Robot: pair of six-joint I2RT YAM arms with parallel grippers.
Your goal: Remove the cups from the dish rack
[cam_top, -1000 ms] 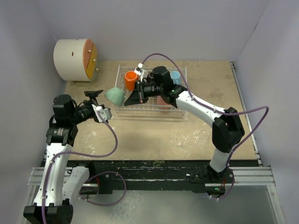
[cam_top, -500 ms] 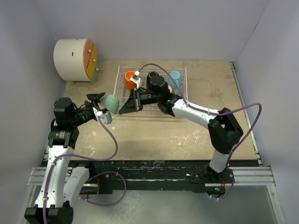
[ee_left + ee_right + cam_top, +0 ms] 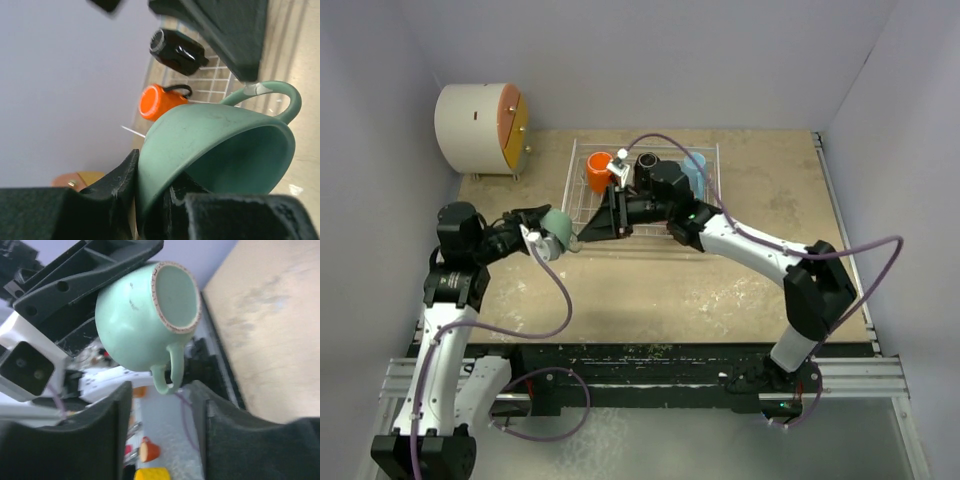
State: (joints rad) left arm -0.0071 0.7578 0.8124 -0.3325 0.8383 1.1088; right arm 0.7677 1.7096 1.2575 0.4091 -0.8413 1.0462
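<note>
Teal-green mug (image 3: 560, 222) in L end effector (image 3: 548, 228); rack (image 3: 578, 195) part-hidden.

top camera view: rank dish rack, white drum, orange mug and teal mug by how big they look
1. dish rack
2. white drum
3. orange mug and teal mug: they look about alike, and the teal mug is partly covered, so they are not ranked.
</note>
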